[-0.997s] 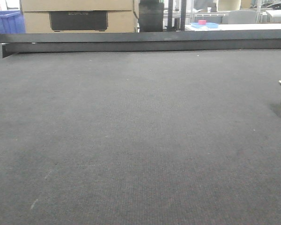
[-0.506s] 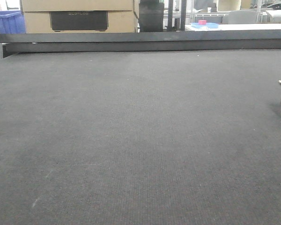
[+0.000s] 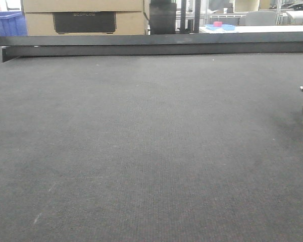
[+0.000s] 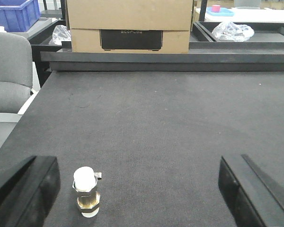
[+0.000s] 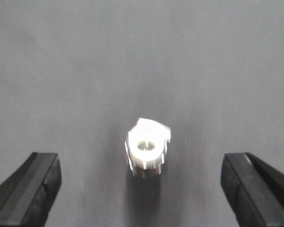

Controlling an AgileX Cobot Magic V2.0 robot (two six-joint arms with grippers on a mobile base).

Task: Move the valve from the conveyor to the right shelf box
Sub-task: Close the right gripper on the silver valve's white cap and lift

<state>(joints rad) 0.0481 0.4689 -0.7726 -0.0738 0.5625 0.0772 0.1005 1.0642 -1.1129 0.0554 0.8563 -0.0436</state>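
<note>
The valve (image 5: 147, 152) stands upright on the conveyor (image 5: 85, 56), centred below the right tool (image 5: 141, 189), which is spread wide. The left tool (image 4: 142, 196), also spread, has it off-centre.

Small silvery valve (image 5: 146, 151), upright on flat dark woven conveyor (image 5: 61, 71), round top up, short stub sideways. Centred below right claw (image 5: 141, 184), between its 2 spread fingers, touching neither. Just inside left claw's (image 4: 137, 189) left finger.

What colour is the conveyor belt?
Dark grey, finely woven; the conveyor shows best in the front-facing view.
</note>
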